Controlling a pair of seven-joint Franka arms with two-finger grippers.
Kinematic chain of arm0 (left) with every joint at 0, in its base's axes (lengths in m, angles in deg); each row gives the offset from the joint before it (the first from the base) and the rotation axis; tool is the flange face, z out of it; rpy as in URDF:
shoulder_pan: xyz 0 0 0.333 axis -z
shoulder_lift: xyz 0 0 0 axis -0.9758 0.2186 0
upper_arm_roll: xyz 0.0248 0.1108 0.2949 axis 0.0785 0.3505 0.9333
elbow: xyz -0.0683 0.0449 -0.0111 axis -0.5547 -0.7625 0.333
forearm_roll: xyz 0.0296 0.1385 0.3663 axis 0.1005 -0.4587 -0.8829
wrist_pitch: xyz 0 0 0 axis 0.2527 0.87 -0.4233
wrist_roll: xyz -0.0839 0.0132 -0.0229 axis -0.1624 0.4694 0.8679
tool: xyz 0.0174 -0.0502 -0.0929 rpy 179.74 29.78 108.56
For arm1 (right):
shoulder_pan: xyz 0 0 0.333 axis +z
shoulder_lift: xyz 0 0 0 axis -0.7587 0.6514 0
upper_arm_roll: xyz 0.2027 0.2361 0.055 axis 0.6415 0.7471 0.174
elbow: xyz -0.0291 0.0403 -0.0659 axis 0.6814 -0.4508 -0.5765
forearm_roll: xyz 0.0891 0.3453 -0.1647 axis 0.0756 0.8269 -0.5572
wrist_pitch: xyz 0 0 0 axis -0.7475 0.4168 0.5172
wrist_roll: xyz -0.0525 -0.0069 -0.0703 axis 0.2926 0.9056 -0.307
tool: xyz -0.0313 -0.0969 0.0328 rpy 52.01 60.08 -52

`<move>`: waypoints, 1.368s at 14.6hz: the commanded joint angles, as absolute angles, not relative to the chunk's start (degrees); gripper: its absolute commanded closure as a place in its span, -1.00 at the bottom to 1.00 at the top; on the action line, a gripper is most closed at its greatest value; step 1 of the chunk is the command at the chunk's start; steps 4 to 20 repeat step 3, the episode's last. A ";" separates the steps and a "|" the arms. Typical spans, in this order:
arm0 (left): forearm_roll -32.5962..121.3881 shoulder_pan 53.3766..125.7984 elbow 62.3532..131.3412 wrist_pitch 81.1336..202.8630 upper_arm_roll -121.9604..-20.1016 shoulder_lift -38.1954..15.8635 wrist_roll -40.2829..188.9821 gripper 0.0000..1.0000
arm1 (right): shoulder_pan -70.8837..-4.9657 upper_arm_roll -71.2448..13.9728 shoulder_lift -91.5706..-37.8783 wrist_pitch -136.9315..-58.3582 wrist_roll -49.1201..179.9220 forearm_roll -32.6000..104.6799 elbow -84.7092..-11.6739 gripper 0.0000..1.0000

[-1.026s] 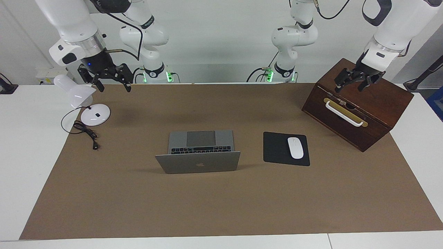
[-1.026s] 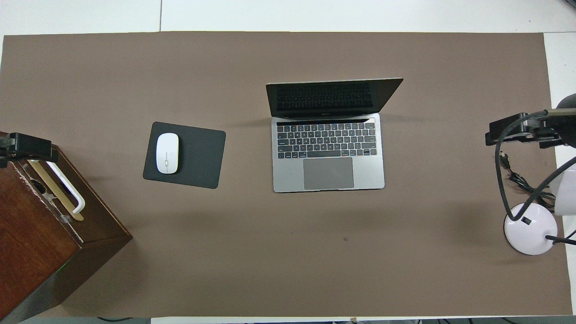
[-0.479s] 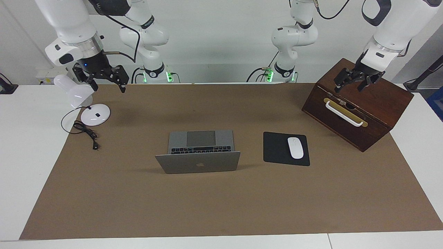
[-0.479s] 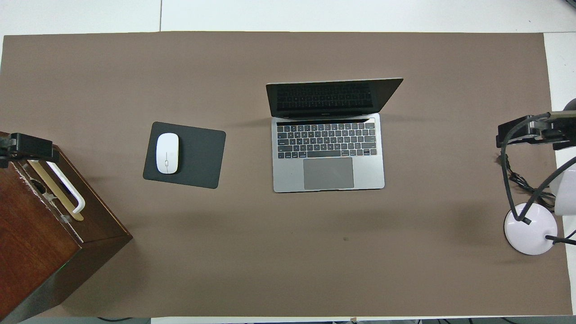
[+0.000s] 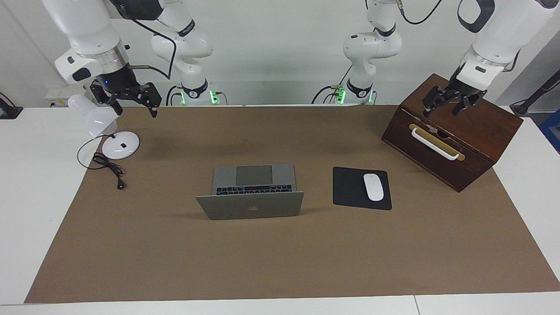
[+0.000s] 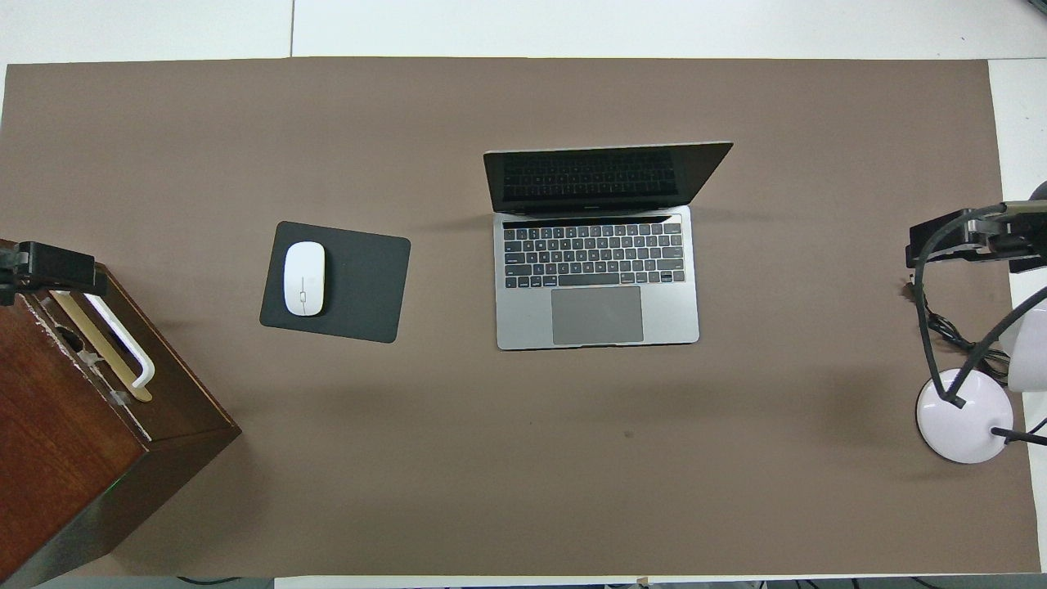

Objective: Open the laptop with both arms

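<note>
- The laptop point(image 5: 250, 192) is sitting open near the middle of the brown mat point(image 5: 280, 262), its lid raised and tilted away from the robots, its keyboard and trackpad facing them; nothing is touching it.
- The right gripper point(image 5: 129, 99) is holding still: over the last second it has shifted only slightly toward the right arm's end of the table, and it is now hanging over the mat's edge beside the white desk lamp point(image 5: 105, 131). Its fingers are standing apart, holding nothing.
- The left gripper point(image 5: 450, 101) is staying put over the wooden box point(image 5: 450, 131) at the left arm's end, fingers spread wide and empty.
- The black mousepad point(image 5: 361, 188) with the white mouse point(image 5: 373, 187) is lying between the laptop and the box, undisturbed.
- Judging from this, the opening appears done: the lid is up, both arms are well apart from the laptop, and the right arm's stillness reads as being at rest rather than preparing another contact.
</note>
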State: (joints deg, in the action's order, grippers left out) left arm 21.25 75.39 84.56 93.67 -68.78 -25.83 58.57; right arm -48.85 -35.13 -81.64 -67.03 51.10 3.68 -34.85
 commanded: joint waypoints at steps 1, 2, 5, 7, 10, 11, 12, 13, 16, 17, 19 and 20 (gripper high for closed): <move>20.75 75.26 84.15 92.47 -68.88 -26.24 59.17 -1.00 | -49.17 -34.78 -81.91 -66.88 50.90 3.16 -34.70 -1.00; 20.75 75.26 84.15 92.47 -68.88 -26.24 59.17 -1.00 | -49.09 -34.78 -81.91 -67.06 50.81 3.34 -34.79 -1.00; 20.75 75.26 84.07 92.47 -68.88 -26.24 59.17 -1.00 | -49.17 -34.78 -81.91 -67.06 50.81 3.60 -34.79 -1.00; 20.75 75.26 84.07 92.47 -68.88 -26.24 59.17 -1.00 | -49.17 -34.78 -81.91 -67.06 50.81 3.60 -34.79 -1.00; 20.75 75.26 84.07 92.47 -68.88 -26.24 59.17 -1.00 | -49.17 -34.78 -81.91 -67.06 50.81 3.60 -34.79 -1.00; 20.75 75.26 84.07 92.47 -68.88 -26.24 59.17 -1.00 | -49.17 -34.78 -81.91 -67.06 50.81 3.60 -34.79 -1.00; 20.75 75.26 84.07 92.47 -68.88 -26.24 59.17 -1.00 | -49.17 -34.78 -81.91 -67.06 50.81 3.60 -34.79 -1.00; 20.75 75.26 84.07 92.47 -68.88 -26.24 59.17 -1.00 | -49.17 -34.78 -81.91 -67.06 50.81 3.60 -34.79 -1.00; 20.75 75.26 84.07 92.47 -68.88 -26.24 59.17 -1.00 | -49.17 -34.78 -81.91 -67.06 50.81 3.60 -34.79 -1.00; 20.75 75.26 84.07 92.47 -68.88 -26.24 59.17 -1.00 | -49.17 -34.78 -81.91 -67.06 50.81 3.60 -34.79 -1.00; 20.75 75.26 84.07 92.47 -68.88 -26.24 59.17 -1.00 | -49.17 -34.78 -81.91 -67.06 50.81 3.60 -34.79 -1.00; 20.75 75.26 84.07 92.47 -68.88 -26.24 59.17 -1.00 | -49.17 -34.78 -81.91 -67.06 50.81 3.60 -34.79 -1.00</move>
